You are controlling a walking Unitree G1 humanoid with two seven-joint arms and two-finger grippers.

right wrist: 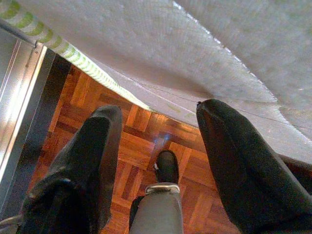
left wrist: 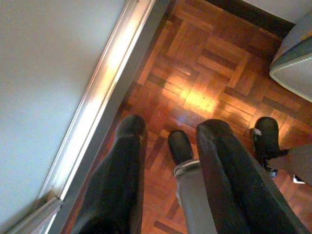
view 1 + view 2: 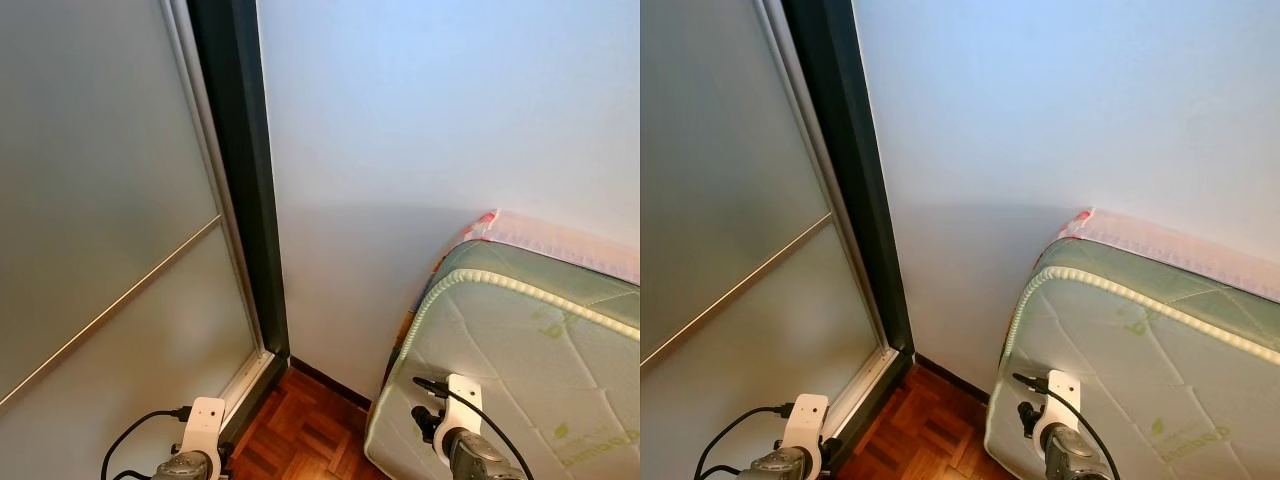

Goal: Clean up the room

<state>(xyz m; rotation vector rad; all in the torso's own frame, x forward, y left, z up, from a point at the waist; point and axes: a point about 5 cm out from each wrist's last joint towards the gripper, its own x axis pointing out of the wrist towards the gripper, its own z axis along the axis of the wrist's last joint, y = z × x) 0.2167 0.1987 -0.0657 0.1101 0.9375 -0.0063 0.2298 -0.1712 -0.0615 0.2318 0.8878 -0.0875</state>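
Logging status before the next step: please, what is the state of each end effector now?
Left end effector: open, holding nothing, above the parquet floor.
Right end effector: open, holding nothing, beside the mattress.

Ahead of you is a corner: the wall (image 3: pixel 420 120) faces you, and a sliding door (image 3: pixel 100 200) runs along your left, its frame (image 3: pixel 240 180) meeting the wall. A mattress (image 3: pixel 520 370) leans against the wall on your right, with a second pad (image 3: pixel 560 240) behind it, between it and the wall. The parquet floor (image 3: pixel 305 430) lies between the door track and the mattress. Below you, the left gripper (image 2: pixel 170 129) hangs over that floor beside the track (image 2: pixel 97 107), and the right gripper (image 1: pixel 158 119) hangs just beside the mattress's edge.
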